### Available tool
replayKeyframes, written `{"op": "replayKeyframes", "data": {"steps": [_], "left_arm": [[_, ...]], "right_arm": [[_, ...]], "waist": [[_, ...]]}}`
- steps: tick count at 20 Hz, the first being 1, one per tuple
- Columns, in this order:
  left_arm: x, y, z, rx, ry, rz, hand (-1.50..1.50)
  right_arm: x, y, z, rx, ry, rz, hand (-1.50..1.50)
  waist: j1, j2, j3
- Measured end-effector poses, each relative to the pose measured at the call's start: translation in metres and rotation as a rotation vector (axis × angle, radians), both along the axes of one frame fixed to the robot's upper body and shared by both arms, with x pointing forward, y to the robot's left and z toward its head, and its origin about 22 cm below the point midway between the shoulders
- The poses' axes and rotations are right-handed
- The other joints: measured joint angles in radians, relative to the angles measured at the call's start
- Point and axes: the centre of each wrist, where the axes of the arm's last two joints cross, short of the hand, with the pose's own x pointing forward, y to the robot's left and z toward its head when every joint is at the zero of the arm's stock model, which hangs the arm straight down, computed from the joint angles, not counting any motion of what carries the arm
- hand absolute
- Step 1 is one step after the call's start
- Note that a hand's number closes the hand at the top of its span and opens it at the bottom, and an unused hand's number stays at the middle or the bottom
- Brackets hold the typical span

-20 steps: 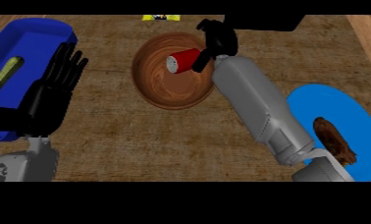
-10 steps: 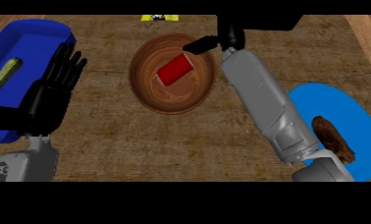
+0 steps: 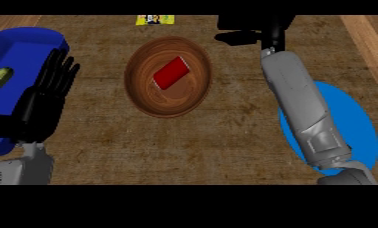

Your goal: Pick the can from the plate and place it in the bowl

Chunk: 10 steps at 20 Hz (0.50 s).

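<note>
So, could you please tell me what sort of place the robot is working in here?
Probably a kitchen counter or dining table: the top has a wood grain, and on it stand a wooden bowl holding a red can and a blue plate, all tableware and food packaging.

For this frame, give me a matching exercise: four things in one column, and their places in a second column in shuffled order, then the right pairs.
Things:
1. can
2. blue plate
3. left hand
4. right hand

Places:
A. at the view's right, partly under the right forearm
B. lying inside the wooden bowl
C. near the far edge of the counter, beyond the bowl's right side
D. at the view's left, open with fingers up, over a blue container

Pairs: 1-B, 2-A, 3-D, 4-C
</note>
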Motion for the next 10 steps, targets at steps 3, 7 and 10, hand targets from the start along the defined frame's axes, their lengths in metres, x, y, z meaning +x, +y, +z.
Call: {"op": "replayKeyframes", "data": {"steps": [3, 7, 10], "left_arm": [[-0.002, 0.001, 0.001, 0.001, 0.005, 0.013, 0.00], [-0.008, -0.003, -0.001, -0.009, 0.011, 0.017, 0.00], [-0.006, -0.002, 0.001, -0.010, 0.010, 0.018, 0.00]], "right_arm": [[-0.006, -0.044, -0.006, 0.026, 0.007, -0.018, -1.50], [-0.026, -0.092, -0.017, 0.045, 0.019, -0.022, -1.50], [-0.044, -0.127, -0.016, 0.043, 0.022, -0.009, -1.50]], "waist": [[-0.010, -0.004, 0.000], [-0.019, -0.007, 0.000], [-0.022, -0.008, 0.000]]}}
